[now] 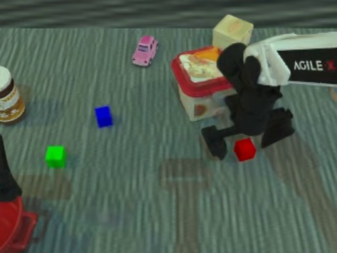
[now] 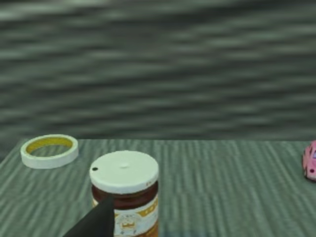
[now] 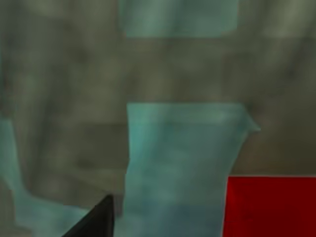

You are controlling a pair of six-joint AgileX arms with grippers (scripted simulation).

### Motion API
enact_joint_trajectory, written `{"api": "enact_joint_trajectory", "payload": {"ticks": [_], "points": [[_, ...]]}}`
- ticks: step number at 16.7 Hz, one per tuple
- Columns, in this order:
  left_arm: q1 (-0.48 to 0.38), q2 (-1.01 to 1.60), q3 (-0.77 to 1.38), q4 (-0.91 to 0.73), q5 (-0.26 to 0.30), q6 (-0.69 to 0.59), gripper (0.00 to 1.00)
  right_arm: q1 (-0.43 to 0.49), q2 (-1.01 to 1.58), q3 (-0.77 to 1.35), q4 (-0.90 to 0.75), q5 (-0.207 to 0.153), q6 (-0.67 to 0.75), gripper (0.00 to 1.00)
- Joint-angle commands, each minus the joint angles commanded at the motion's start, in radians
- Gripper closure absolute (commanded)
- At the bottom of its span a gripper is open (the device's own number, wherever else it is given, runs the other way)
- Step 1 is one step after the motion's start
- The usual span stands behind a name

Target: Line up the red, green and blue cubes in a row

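Three cubes: one red [image 1: 245, 149], one green [image 1: 55, 156], one blue [image 1: 103, 116]; one tub [image 1: 197, 84]; one box [image 1: 232, 31]. One toy car [image 1: 145, 50]; one jar [image 1: 9, 97]; one tape roll [image 2: 49, 150]; two arms.

The right arm [image 1: 295, 63] reaches in from the right edge, wrist bent down toward the surface, its gripper [image 1: 245, 138] low with jaws spread wide apart. The left arm [image 1: 8, 174] sits at the lower left edge, its gripper partly out of the top view.
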Motion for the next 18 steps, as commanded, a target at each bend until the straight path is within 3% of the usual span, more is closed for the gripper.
{"api": "enact_joint_trajectory", "payload": {"ticks": [6, 18], "points": [[0.0, 0.0, 0.0, 0.0, 0.0, 0.0, 0.0, 0.001, 0.03, -0.029, 0.051, 0.0, 0.001, 0.0], [0.0, 0.0, 0.0, 0.0, 0.0, 0.0, 0.0, 0.001, 0.03, -0.029, 0.051, 0.0, 0.001, 0.9]]}}
